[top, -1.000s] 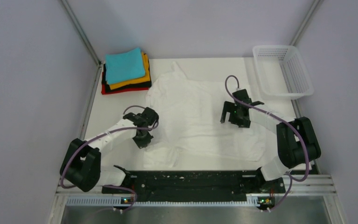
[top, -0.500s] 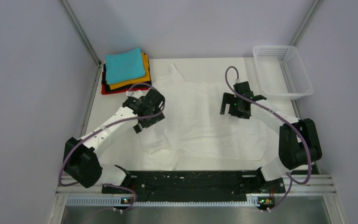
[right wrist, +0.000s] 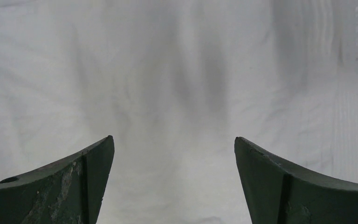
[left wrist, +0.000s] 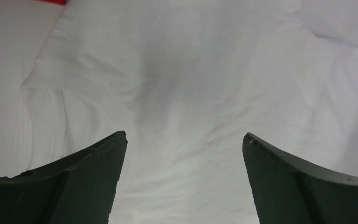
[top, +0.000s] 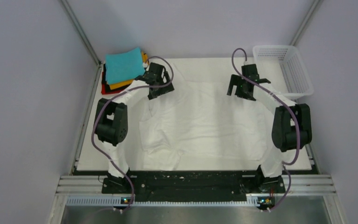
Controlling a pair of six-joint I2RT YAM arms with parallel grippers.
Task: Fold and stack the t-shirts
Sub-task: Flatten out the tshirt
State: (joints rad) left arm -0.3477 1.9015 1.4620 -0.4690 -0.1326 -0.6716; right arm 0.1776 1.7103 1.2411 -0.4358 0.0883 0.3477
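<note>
A thin white t-shirt point(top: 205, 121) lies spread over the table, with its near left part bunched into folds. My left gripper point(top: 161, 89) hovers open over the shirt's far left corner, next to the stack. In the left wrist view its fingers point(left wrist: 98, 163) stand wide apart with only white cloth point(left wrist: 186, 84) beneath them. My right gripper point(top: 242, 94) hangs open over the shirt's far right part. In the right wrist view it point(right wrist: 173, 139) has nothing between its fingers. A folded stack point(top: 123, 65) sits at the back left, teal on top, then orange, black and red.
A white mesh basket point(top: 276, 46) stands at the back right corner, close to my right gripper. Grey walls and metal frame posts close in the table on the left, right and far sides. The arms' black base rail point(top: 191, 179) runs along the near edge.
My left gripper opened and travelled from the shirt's near left side to its far left corner by the stack. My right gripper, open throughout, also moved toward the far edge.
</note>
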